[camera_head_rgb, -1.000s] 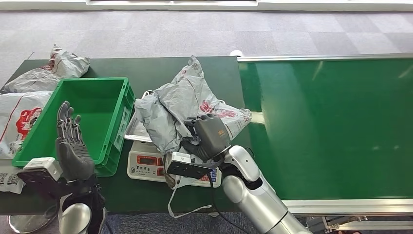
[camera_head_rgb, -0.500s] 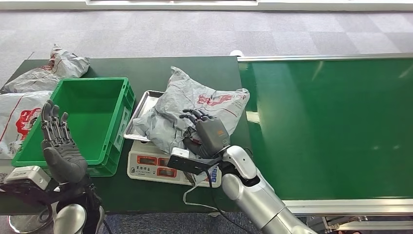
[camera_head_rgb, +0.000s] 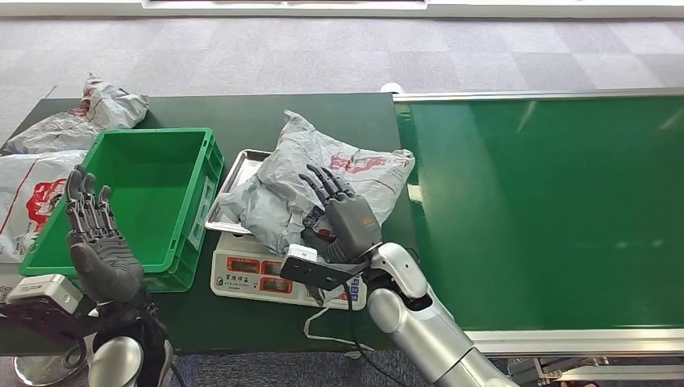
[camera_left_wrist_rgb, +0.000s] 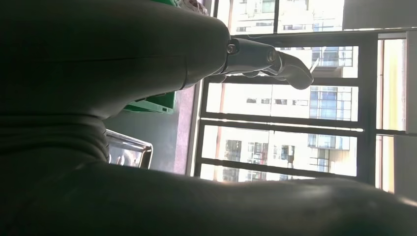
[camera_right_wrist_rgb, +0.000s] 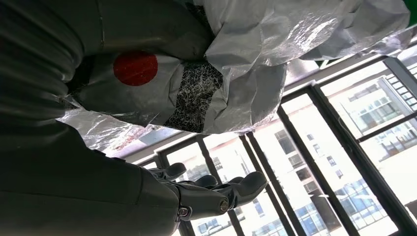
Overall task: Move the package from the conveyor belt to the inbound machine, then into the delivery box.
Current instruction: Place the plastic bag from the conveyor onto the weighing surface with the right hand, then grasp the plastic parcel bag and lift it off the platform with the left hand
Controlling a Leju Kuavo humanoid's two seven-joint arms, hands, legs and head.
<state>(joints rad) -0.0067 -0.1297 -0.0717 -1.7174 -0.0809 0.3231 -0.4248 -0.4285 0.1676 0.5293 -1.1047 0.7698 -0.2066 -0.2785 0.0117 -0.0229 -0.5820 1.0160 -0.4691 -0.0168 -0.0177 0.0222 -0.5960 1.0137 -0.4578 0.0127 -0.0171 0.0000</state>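
Note:
A crumpled grey package (camera_head_rgb: 323, 181) with red print lies on the steel pan of the weighing scale (camera_head_rgb: 242, 272), the inbound machine. My right hand (camera_head_rgb: 339, 216) is at the package's near side with its fingers spread and lifted off it. In the right wrist view the package (camera_right_wrist_rgb: 255, 59) fills the space beside the hand. My left hand (camera_head_rgb: 98, 238) is raised open, palm up, at the near left corner of the green delivery box (camera_head_rgb: 153, 189), holding nothing.
The green conveyor belt (camera_head_rgb: 548, 201) runs along the right, with no package on it. More grey packages (camera_head_rgb: 89, 113) lie at the far left of the dark table (camera_head_rgb: 242, 113), one (camera_head_rgb: 28, 189) beside the box. A white strap (camera_head_rgb: 323, 330) hangs off the table's front.
My right hand set the package down flat on the scale pan and let go, its fingers now spread. My left hand moved slightly left and lower, still open.

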